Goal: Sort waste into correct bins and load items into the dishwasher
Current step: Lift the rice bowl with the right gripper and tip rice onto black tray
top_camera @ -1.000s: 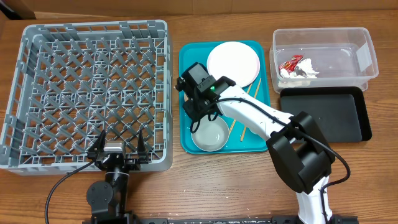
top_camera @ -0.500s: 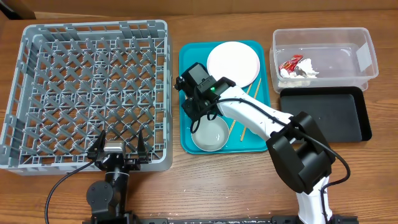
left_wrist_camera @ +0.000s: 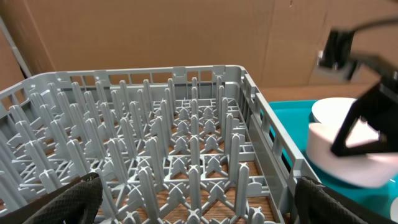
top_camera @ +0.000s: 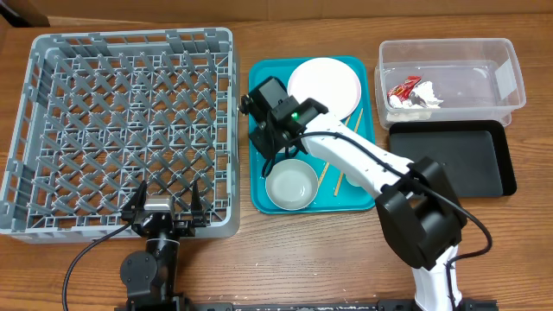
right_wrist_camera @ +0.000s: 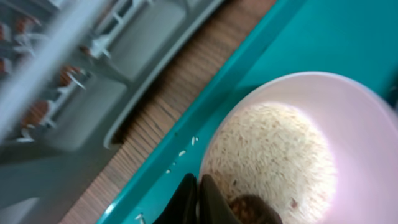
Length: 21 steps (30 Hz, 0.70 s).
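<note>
My right gripper is over the left side of the teal tray. In the right wrist view it is shut on the rim of a white cup holding rice and brown scraps. The left wrist view shows this cup beside the grey dish rack. An empty white bowl, the plate and chopsticks lie on the tray. My left gripper is open at the rack's front edge.
The clear tub at the back right holds the red wrapper and the white napkin. The black tray lies in front of it. A few loose rice grains lie on the teal tray's edge.
My right gripper has moved toward the back and slightly left with the cup of rice. The empty bowl now shows fully. The left arm has not moved.
</note>
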Motion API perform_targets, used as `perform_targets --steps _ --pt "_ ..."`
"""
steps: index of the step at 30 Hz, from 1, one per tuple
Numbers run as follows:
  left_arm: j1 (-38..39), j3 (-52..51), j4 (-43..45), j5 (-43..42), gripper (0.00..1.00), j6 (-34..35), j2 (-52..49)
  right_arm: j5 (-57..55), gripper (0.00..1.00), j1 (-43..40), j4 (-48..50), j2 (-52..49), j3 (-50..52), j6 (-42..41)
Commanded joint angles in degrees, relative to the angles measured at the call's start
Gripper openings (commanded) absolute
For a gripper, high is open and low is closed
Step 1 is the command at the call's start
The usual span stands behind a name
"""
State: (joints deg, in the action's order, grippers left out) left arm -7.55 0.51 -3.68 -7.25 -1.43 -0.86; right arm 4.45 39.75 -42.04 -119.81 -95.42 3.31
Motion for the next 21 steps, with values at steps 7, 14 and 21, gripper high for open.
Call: perform_targets --steps 7,14,21 --pt "-0.3 -0.2 -0.2 0.2 1.0 0.6 0.6 -1.2 0.04 -2.8 -7.6 13.9 -7.4 -6.9" --pt "-0.3 -0.2 -0.2 0.2 1.0 0.6 0.6 2.3 0.04 -11.3 -19.1 23.8 -7.4 -16.0" --pt "-0.3 -0.2 -0.2 0.2 1.0 0.6 0.6 8.4 0.04 -25.6 -33.6 29.6 -7.0 -14.7"
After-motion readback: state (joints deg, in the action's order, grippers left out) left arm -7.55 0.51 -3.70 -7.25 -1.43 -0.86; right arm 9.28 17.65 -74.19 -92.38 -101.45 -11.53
